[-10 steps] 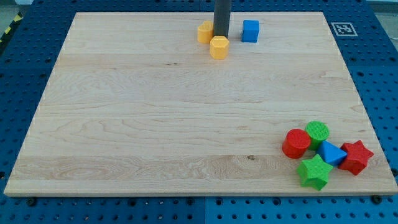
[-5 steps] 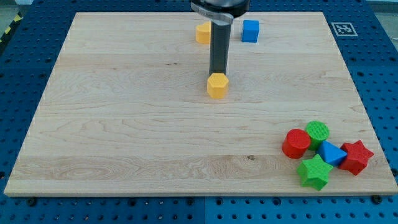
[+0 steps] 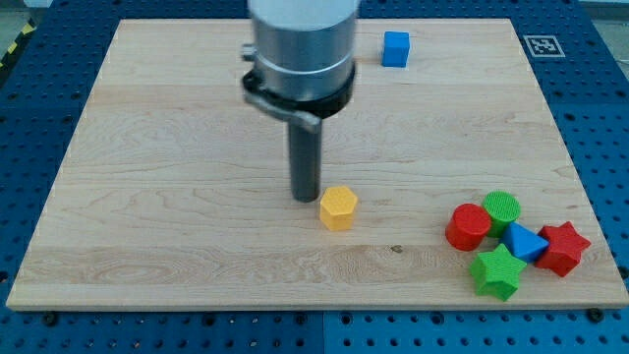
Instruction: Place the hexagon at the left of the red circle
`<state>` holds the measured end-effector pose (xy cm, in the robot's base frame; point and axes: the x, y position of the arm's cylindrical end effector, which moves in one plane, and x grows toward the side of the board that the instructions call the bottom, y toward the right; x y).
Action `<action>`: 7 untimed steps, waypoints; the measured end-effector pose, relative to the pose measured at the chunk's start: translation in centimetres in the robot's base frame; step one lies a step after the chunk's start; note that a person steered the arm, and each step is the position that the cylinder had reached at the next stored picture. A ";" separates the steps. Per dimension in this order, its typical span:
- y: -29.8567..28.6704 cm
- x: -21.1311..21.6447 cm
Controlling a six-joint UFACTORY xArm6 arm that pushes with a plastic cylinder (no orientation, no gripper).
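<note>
Rig: single rod, no gripper fitted, so no open or closed state applies; nothing grasped. My tip (image 3: 304, 200) down at the board (image 3: 147, 197), just beside the yellow hexagon (image 3: 338, 208), at its upper-left edge; touching or a hair apart, not resolvable from this view.

Location of task items:
- Yellow hexagon: lower middle of the board, standing alone.
- Red circle (image 3: 468, 226): near the view's lower right corner, at the left end of a cluster, pressed against the green circle (image 3: 502, 207), with the blue triangle (image 3: 526, 242), green star (image 3: 495, 271) and red star (image 3: 562, 247) close beside.
- Blue cube (image 3: 395, 48): near the view's top edge, well apart from everything.

Status: hexagon left of the red circle but well apart from it; further travel toward the view's right and slightly down judged necessary.

Handling, as a judgement:
- Small, rigid, light-looking block; smooth wood underneath; easy sliding expected, no fragility concern.
- Flat side faces: likely to rotate or slip off the rod if pushed off-centre.
- No hold possible; contact only. Best contact point: middle of the face on the view's left, slightly high.

Risk: overshoot into the red circle, disturbing the cluster.
</note>
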<state>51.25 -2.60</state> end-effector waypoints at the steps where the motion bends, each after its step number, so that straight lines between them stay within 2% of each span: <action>1: 0.7 1.2; 2: 2.1 1.2; 5: 11.0 2.2; 6: 11.7 2.9; 7: 8.5 1.8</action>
